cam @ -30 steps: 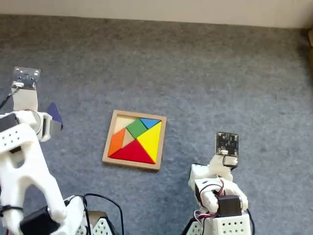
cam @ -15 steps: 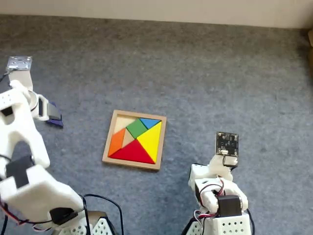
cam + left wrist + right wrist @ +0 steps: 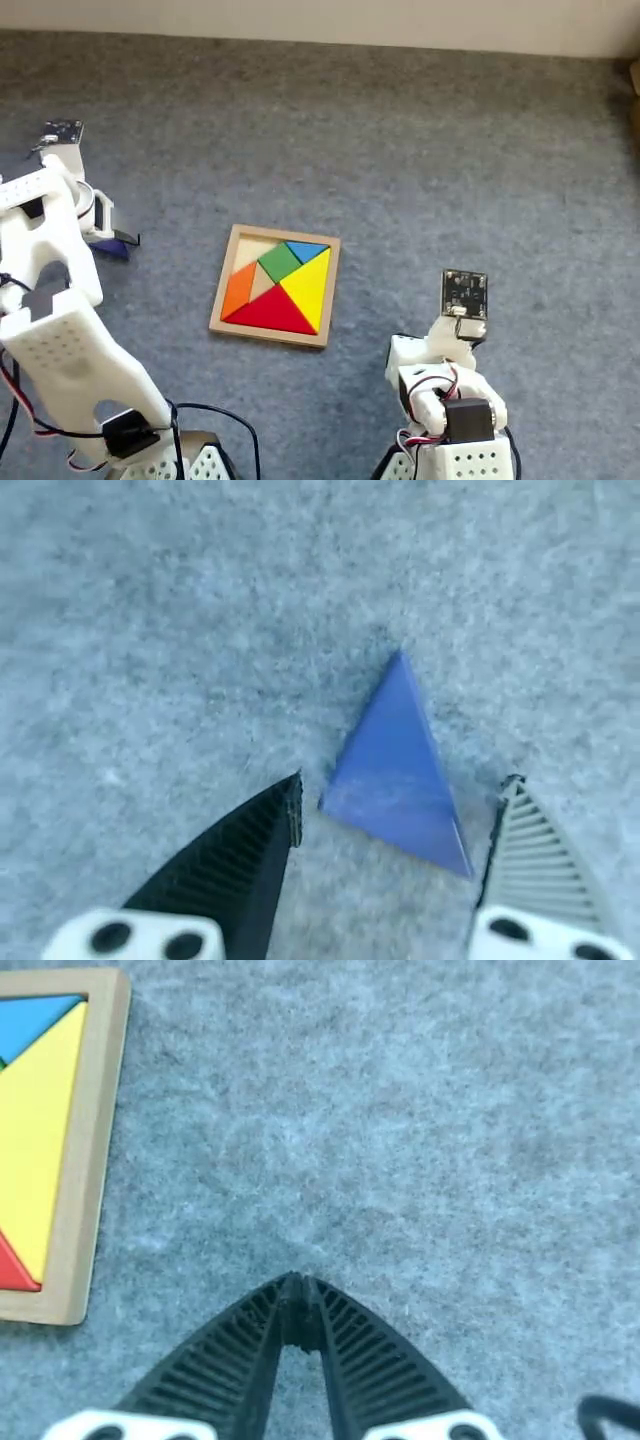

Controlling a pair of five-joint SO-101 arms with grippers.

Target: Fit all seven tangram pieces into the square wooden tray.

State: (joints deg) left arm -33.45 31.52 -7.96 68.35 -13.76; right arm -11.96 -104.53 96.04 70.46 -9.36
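Observation:
The square wooden tray (image 3: pixel 223 287) lies mid-table holding orange, green, light blue, yellow and red pieces, with bare wood at its top left corner and a small gap in the middle. A dark blue triangle (image 3: pixel 395 767) lies flat on the grey carpet at the far left, partly under the left arm (image 3: pixel 112 247). My left gripper (image 3: pixel 400 785) hangs open right over it, one finger on each side, not gripping. My right gripper (image 3: pixel 297 1290) is shut on nothing, low over bare carpet right of the tray (image 3: pixel 95 1140).
Grey carpet covers the whole table. The right arm's base (image 3: pixel 445 400) sits at the front right, the left arm's body (image 3: pixel 70 350) at the front left. A pale wall edge runs along the back.
The left arm swung and lowered over the dark blue triangle; its wrist turned so the gripper now straddles the piece. The right arm and the tray stayed still.

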